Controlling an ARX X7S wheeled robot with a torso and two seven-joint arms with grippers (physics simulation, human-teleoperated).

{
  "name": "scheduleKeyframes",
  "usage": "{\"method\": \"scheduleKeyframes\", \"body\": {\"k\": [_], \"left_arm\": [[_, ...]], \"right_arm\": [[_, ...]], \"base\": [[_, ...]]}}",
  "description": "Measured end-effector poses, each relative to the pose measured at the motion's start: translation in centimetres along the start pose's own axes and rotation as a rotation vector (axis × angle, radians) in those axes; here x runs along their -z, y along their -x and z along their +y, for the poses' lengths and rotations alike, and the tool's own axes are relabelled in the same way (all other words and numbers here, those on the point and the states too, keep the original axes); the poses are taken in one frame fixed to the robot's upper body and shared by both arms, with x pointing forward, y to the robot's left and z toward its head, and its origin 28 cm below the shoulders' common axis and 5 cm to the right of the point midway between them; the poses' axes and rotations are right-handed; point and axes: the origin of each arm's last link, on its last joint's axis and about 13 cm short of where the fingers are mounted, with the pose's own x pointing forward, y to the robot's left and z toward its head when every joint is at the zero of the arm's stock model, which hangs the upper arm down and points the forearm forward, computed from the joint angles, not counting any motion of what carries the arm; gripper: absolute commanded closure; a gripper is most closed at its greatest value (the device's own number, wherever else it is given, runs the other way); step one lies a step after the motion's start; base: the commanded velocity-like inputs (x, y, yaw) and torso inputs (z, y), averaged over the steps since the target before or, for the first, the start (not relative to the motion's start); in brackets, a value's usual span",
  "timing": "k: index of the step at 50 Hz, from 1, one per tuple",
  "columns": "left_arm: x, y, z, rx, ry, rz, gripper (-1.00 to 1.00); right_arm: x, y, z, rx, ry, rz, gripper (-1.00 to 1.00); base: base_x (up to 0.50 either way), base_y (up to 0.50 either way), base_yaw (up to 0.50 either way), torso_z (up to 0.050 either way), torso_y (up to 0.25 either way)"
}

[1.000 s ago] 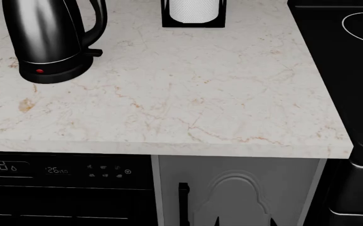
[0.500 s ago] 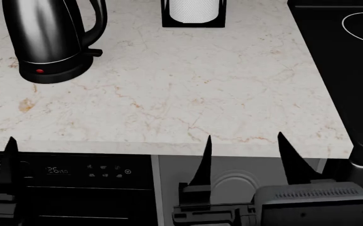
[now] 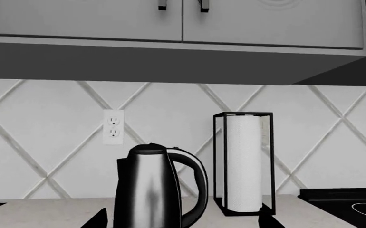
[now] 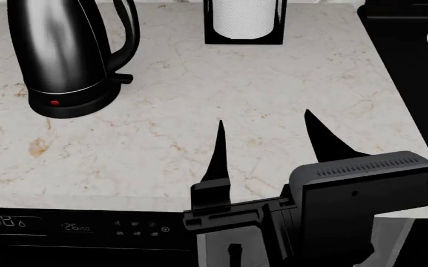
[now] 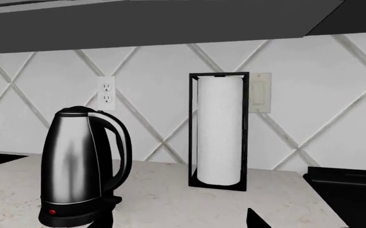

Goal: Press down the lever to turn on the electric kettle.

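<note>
The tall glossy black electric kettle (image 4: 69, 53) with thin silver bands stands upright on its round base on the pale marble-patterned table (image 4: 222, 83), at the far left of that surface in the head view. A small red indicator dot (image 4: 54, 103) shows on the near side of the base. The small stubby black lever (image 4: 123, 78) projects from the kettle just below the foot of its big black loop handle (image 4: 129, 33), on the side facing the white paper-towel roll in a black wire frame (image 4: 244, 19). That roll stands well apart from the kettle, farther back on the table. A black cooktop (image 4: 414, 33) borders the table beyond the roll.

The right end effector (image 4: 264, 142) hovers over the near edge of the table, well apart from the kettle, its two dark pointed fingers spread with nothing between them. The left end effector (image 3: 177, 222) shows only two dark fingertips (image 3: 97, 219) in the left wrist view, set wide apart, released, with the kettle ahead of them.
</note>
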Motion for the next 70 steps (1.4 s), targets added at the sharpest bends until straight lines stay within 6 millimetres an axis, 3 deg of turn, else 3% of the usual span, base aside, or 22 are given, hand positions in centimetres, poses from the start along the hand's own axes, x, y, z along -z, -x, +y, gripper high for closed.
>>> {"method": "scheduleKeyframes", "body": {"k": [23,43,70], "left_arm": [[0.1,0.6,0.1,0.017,0.011,0.01,-1.0],[1.0,0.8,0.2,0.019,0.007,0.036,-1.0],[2.0,0.8,1.7,-0.062,0.025,0.07,-1.0]], "right_arm": [[1.3,-0.2,-0.2,-0.032,-0.036,0.033,-1.0],[2.0,-0.1,-0.8,-0.034,-0.075,0.046,-1.0],[3.1,-2.6,-2.7,0.022,-0.13,0.13,-1.0]], "base": [[0.12,0.46,0.0,0.0,0.0],[0.48,0.0,0.0,0.0,0.001],[0.1,0.0,0.0,0.0,0.0]]}}
